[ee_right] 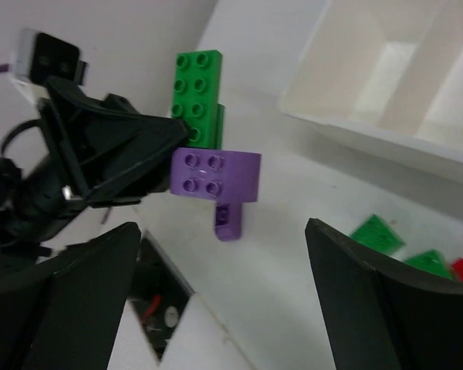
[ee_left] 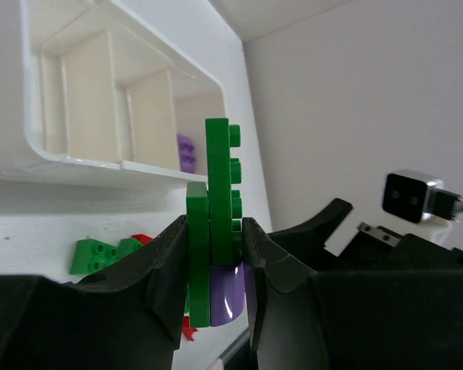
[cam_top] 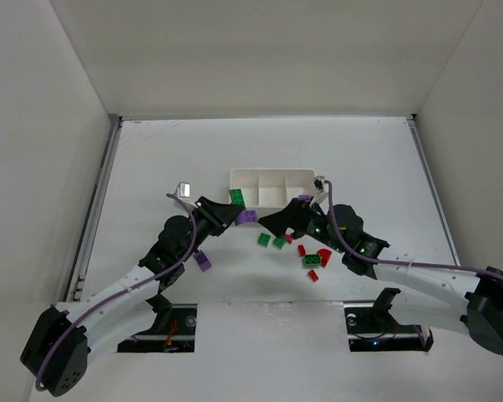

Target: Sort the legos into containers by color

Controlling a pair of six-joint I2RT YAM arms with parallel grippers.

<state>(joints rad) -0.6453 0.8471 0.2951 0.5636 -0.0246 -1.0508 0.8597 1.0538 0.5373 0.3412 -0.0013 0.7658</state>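
The left gripper (ee_left: 214, 231) is closed on a green brick (ee_left: 218, 177) with a purple brick (ee_left: 225, 297) joined to it. It holds them just before the left end of the white tray (cam_top: 272, 172), which sits mid-table toward the far edge. The right gripper (ee_right: 220, 231) stands wide open beside them. Toward the near edge lie loose legos (cam_top: 302, 249).

The white three-compartment tray (cam_top: 270, 172) sits on the counter (cam_top: 151, 167), and one of its end compartments holds a purple brick (ee_left: 186, 152). A green stack (ee_left: 218, 185) joined to a purple piece (ee_right: 214, 173) stands upright just in front of the tray, pinched in the left gripper (ee_left: 216, 231). Loose green bricks (cam_top: 272, 241), red bricks (cam_top: 318, 255) and a lone purple block (cam_top: 203, 261) lie scattered nearby.
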